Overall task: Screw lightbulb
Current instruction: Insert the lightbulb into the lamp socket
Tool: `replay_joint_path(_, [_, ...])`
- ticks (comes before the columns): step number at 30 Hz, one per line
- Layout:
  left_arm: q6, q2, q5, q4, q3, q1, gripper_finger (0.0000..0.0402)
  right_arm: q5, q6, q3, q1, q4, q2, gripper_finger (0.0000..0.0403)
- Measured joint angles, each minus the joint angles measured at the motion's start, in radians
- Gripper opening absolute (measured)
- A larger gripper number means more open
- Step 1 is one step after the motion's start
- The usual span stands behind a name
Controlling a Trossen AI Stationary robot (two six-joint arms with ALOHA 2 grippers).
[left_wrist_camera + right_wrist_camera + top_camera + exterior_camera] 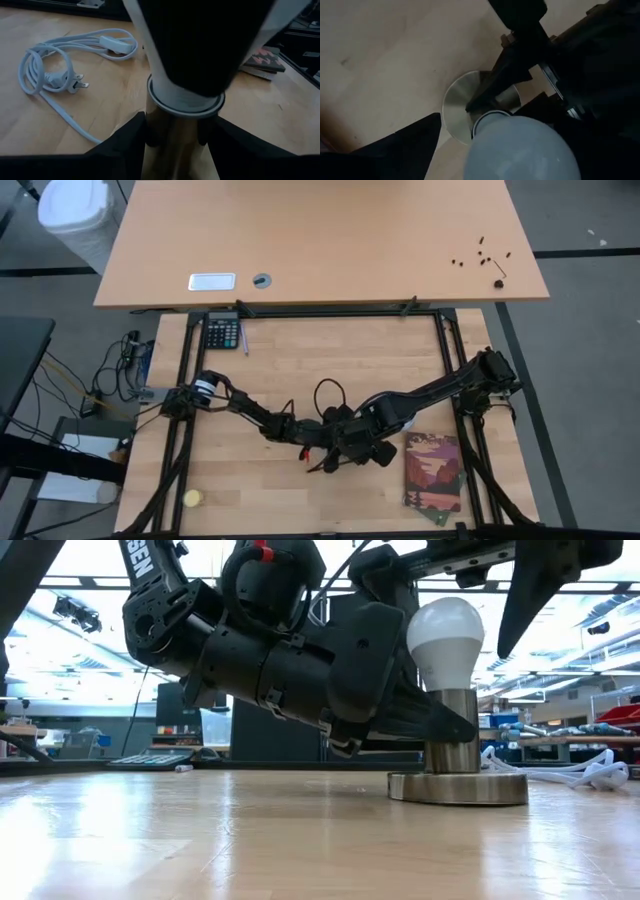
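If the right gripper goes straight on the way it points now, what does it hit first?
Most likely the bulb. The right gripper points down at it with fingers open on either side of the glass. The bulb stands upright in the socket, held by the left gripper. Depth is unclear.

bright ceiling lights (60, 645), grey floor (585, 360)

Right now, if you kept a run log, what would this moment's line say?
bulb: upright in socket | left gripper: clamped on socket | right gripper: open above bulb | base disc: flat on table
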Motion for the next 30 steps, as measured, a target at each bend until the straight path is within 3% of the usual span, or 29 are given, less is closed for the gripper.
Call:
replay_joint_path(24, [-0.01,0.001,0.018,0.007,0.0,0.0,0.0189,0.0,-0.084,-0.024,-0.019,0.037,0.025,0.029])
replay_joint_path(30, [-0.007,0.001,0.019,0.006,0.004,0.0,0.0188,0.001,0.021,-0.026,-0.02,0.025,0.025,0.0249])
